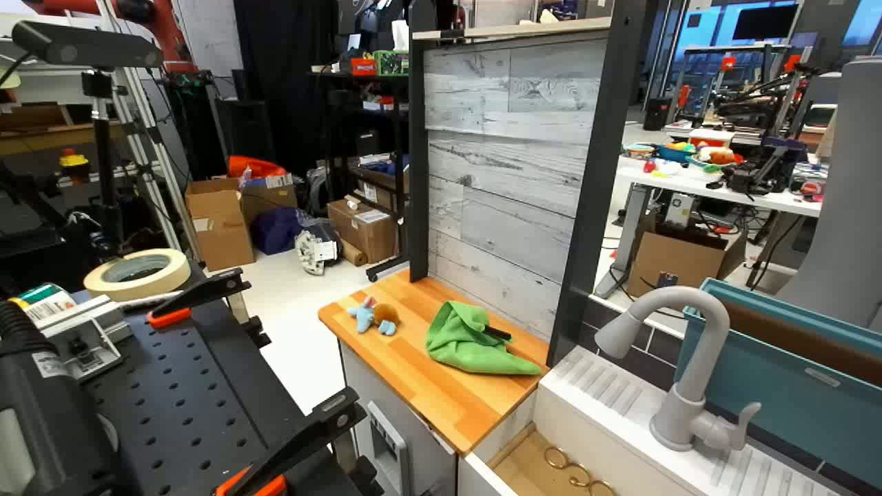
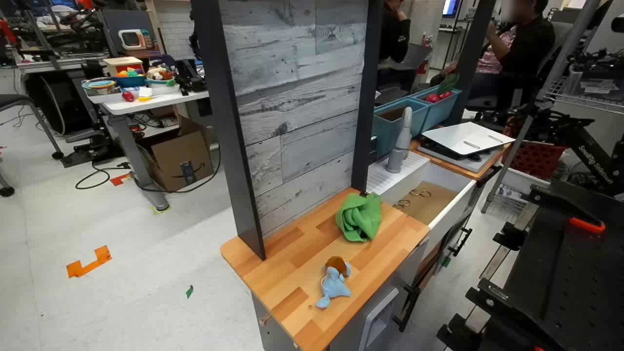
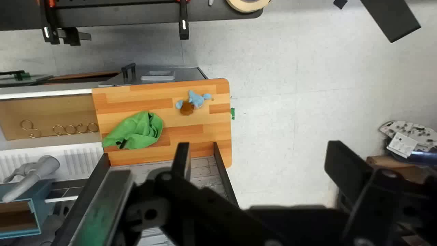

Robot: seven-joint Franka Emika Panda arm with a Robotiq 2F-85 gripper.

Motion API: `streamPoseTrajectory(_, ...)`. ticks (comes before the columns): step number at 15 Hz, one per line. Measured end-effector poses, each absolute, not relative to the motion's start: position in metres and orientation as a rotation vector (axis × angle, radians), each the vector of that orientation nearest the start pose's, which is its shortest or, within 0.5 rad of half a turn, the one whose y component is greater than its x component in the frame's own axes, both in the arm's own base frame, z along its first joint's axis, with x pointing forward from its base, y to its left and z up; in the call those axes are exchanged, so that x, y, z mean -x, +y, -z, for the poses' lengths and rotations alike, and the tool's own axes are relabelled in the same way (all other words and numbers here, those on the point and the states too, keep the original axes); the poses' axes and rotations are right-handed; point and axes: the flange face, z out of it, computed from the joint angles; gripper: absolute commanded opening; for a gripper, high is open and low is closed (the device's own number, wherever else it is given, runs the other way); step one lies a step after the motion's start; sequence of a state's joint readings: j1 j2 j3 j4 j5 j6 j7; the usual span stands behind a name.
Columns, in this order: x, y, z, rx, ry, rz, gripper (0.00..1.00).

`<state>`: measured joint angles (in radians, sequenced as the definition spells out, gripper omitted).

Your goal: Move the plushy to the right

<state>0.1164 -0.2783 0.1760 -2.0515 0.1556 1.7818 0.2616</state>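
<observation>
gritty_gears: So where's the plushy (image 2: 333, 284) sitting on that worktop (image 2: 300, 258)?

bench_moth: Near a corner, the one where the short edge opposite the sink (image 1: 582, 430) meets the long edge facing away from the plank panel (image 1: 510, 172). It's in a little from both edges. Light blue with a round brown bit, you can see it there in both exterior views.

gritty_gears: And the green cloth (image 1: 475, 341)?

bench_moth: All crumpled up, narrow tip right by the sink edge, close to the corner next to the panel. Some dark thing (image 1: 497, 333) pokes out on the panel side, can't tell what it is tbh. There's bare worktop between the cloth and the plushy.

gritty_gears: What's the end effector (image 3: 260, 153) doing?

bench_moth: Its fingers (image 3: 181, 159) are spread wide in the wrist view, well apart from the plushy.
</observation>
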Motion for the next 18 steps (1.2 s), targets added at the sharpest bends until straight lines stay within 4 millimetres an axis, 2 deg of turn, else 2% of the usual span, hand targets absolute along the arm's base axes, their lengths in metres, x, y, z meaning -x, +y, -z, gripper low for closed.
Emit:
streamPoseTrajectory(4, -0.45, 0.156, -0.552, 3.051, 0.013, -0.033, 1.0)
streamPoseTrajectory(6, -0.453, 0.159, -0.537, 3.069, 0.037, -0.028, 1.0)
streamPoseTrajectory(8, -0.459, 0.166, -0.507, 3.097, 0.076, -0.047, 1.0)
streamPoseTrajectory(13, -0.48, 0.181, -0.403, 3.182, 0.096, -0.118, 1.0)
streamPoseTrajectory(18, -0.503, 0.179, -0.308, 3.268, 0.162, -0.09, 1.0)
